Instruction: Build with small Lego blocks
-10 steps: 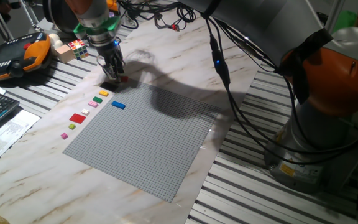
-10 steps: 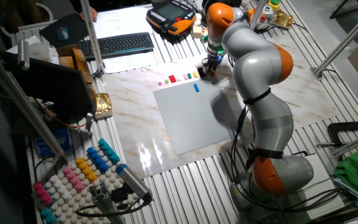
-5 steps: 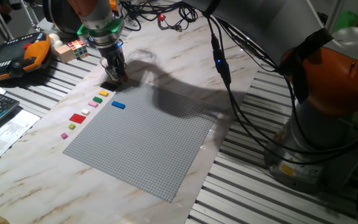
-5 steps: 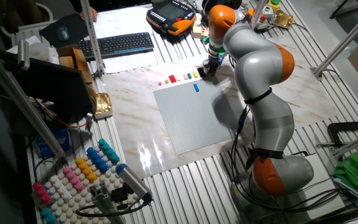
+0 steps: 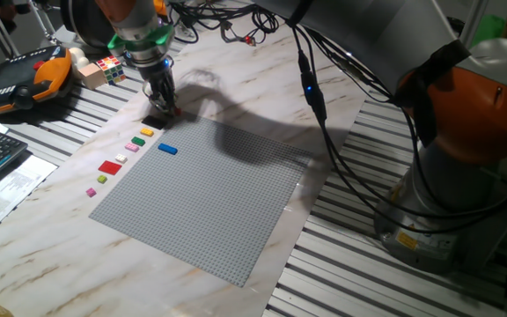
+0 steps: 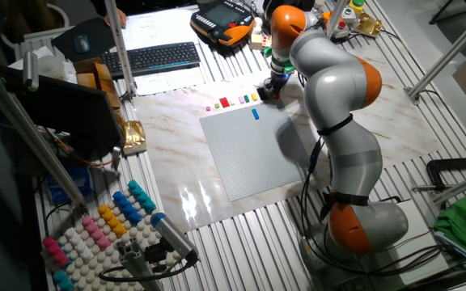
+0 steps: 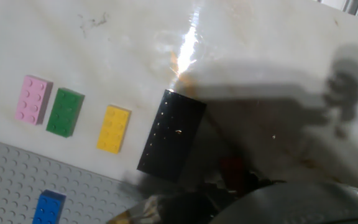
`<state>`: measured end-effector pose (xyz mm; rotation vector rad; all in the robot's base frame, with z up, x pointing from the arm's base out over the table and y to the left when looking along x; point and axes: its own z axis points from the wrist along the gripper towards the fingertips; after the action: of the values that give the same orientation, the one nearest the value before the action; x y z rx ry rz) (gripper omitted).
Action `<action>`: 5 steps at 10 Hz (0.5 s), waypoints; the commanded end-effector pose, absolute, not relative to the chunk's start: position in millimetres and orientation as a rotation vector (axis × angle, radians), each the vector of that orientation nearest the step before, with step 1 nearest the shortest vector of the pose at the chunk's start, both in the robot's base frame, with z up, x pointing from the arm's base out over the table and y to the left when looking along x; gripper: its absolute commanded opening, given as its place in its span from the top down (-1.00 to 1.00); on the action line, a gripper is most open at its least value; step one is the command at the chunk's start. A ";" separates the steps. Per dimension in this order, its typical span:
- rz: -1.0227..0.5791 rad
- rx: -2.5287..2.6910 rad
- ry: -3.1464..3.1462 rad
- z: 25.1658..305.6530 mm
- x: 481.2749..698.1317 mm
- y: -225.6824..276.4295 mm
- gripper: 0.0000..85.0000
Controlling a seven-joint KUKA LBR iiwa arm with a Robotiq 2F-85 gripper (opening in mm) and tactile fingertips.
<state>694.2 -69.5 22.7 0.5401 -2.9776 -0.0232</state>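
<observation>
At far corner of grey baseplate [image 5: 202, 198]: claw [image 5: 168, 108] low beside black brick [image 7: 171, 135], seemingly pinching small red brick [image 5: 177, 112]; grip uncertain. Risk: nudging black brick or yellow brick [image 7: 114, 129] alongside, loose on surface [image 7: 104, 50].

A large grey baseplate [image 5: 209, 194] is laid on the marble tabletop [image 5: 236, 84], while a Rubik's cube [image 5: 108, 68] and an orange pendant [image 5: 20, 79] (beside a keyboard [image 6: 154, 56]) are set beyond it.
</observation>
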 end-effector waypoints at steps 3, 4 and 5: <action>-0.025 0.502 -2.983 30.4 692.9 -67.5 0.98; -0.024 0.481 -2.983 35.8 692.3 -66.6 0.98; -0.034 0.450 -2.978 41.6 691.7 -65.8 0.98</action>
<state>690.8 -65.0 43.3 0.4375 -2.9771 -0.0417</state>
